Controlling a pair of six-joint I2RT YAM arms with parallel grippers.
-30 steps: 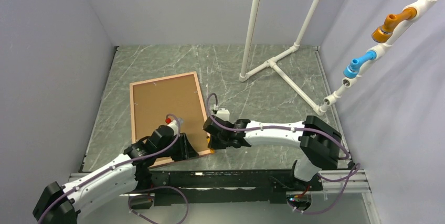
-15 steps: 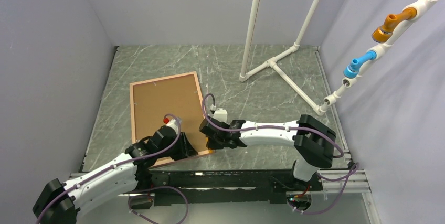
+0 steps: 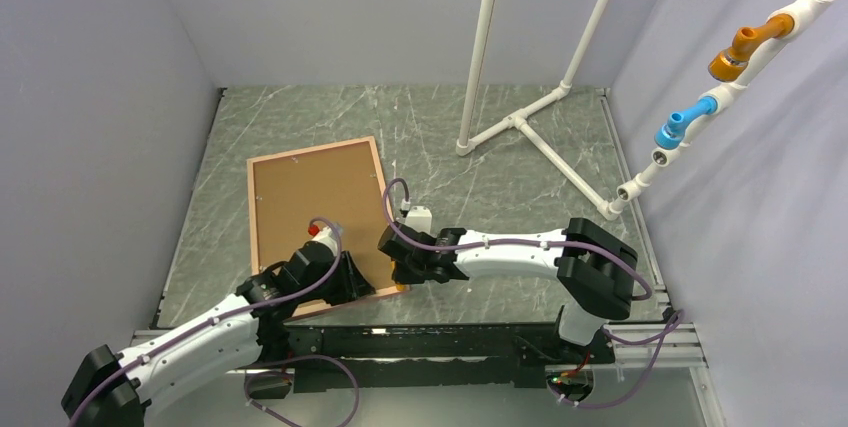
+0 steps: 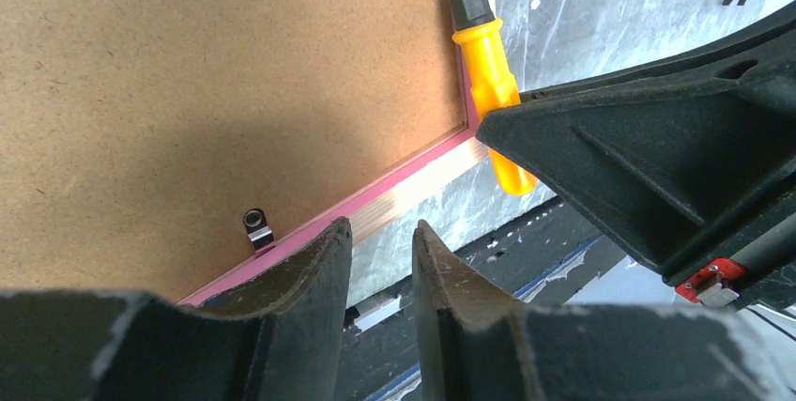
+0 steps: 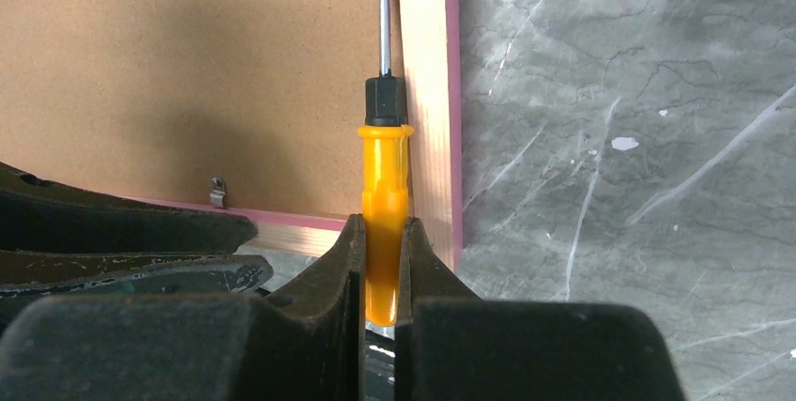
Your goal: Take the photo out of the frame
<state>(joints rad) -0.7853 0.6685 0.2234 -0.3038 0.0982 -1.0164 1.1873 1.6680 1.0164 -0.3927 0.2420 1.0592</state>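
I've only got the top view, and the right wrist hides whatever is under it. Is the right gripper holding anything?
Observer: Yes. The right wrist view shows the right gripper shut on the yellow handle of a screwdriver, with the shaft lying along the inner edge of the frame.
Operator: And the left one, is it gripping the frame?
Observer: No. In the left wrist view the left gripper is open and empty, over the frame's near border. A small metal clip sits close by on the backing board.
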